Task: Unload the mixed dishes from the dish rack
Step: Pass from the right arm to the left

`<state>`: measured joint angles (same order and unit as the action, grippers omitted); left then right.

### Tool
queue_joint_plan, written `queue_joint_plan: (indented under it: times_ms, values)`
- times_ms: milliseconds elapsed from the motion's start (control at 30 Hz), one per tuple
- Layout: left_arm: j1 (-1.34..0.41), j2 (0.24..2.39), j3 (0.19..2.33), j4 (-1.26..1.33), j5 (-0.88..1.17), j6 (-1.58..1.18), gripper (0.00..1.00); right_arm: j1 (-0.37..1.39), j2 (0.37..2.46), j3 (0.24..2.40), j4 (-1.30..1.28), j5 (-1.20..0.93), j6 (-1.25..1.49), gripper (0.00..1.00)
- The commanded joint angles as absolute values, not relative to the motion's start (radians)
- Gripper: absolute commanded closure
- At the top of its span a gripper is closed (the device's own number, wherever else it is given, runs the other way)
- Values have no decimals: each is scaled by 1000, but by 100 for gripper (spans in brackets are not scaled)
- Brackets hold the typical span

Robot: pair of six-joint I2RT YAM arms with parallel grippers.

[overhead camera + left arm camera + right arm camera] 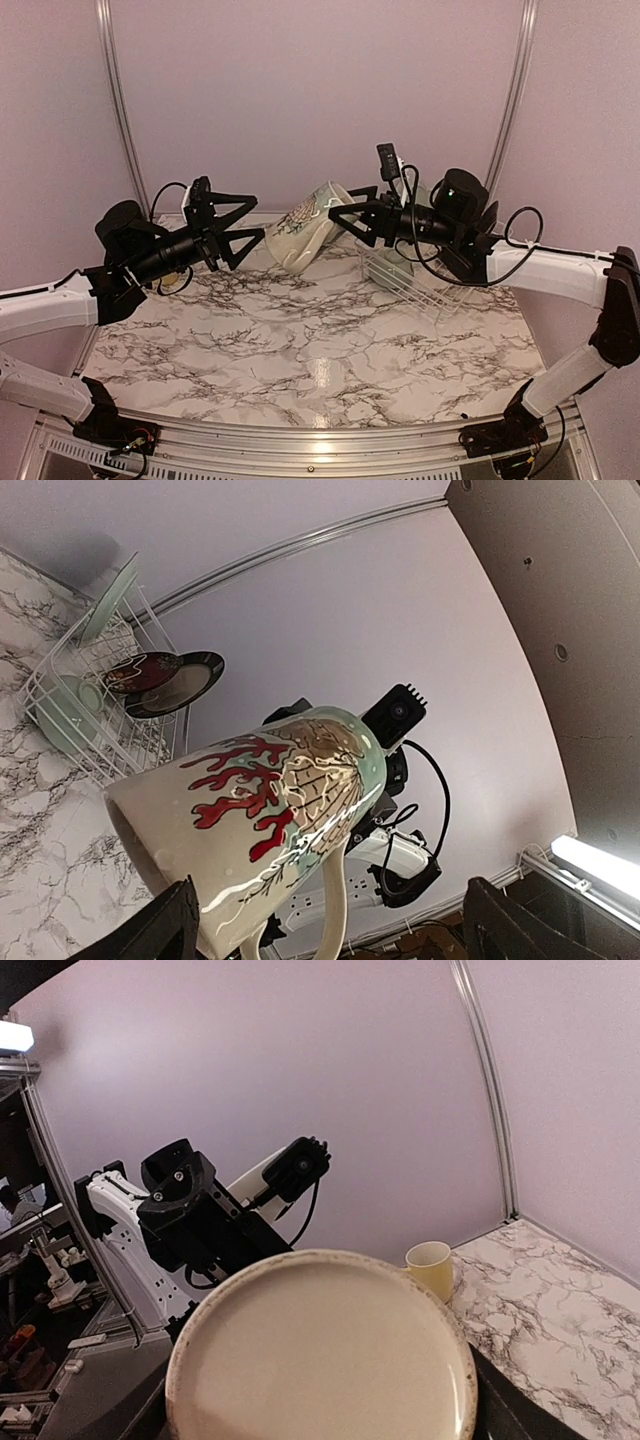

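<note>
While the right end effector (338, 218) clamps the tall cream printed ceramic mug (305, 235) in mid-air above the marbled surface (300, 350), the left end effector (258, 215) gapes wide just beside it.

Left wrist: the mug sits just ahead of the spread fingers, with the white wire dish rack (70, 715) behind.

Right wrist: the mug's base fills the view.

Looks like a handover to me. I'd centre the mug before closing.

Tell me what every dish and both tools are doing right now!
Cream mug, held tilted in the air.
Right tool, shut on the cream mug.
Left tool, open, beside the cream mug.
Yellow mug, upright on the table.
Red plate, resting in the dish rack.
Pale black-rimmed plate, resting beside the red plate.
Dish rack, loaded with dishes.
</note>
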<state>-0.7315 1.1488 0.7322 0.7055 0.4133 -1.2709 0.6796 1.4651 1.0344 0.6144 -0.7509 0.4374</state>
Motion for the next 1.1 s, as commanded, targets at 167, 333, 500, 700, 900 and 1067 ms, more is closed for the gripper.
queue_joint_plan:
  times_ms: [167,333,500,700,900,1067]
  values:
    - [-735,1055,708,612,349,-1230,5,687,1396,1050,809,-712,462,100]
    - [-747,1101,706,720,394,-1281,8,687,1429,1062,883,-726,517,100]
    - [-763,1149,702,854,418,-1330,11,686,1452,1061,951,-736,566,100]
    - [-792,1225,721,1010,460,-1388,24,687,1502,1046,1035,-774,645,100]
    - [-813,1271,731,1059,443,-1406,42,689,1538,1000,1168,-799,742,100]
    - [-818,1294,733,1079,426,-1420,63,689,1566,977,1264,-838,807,100]
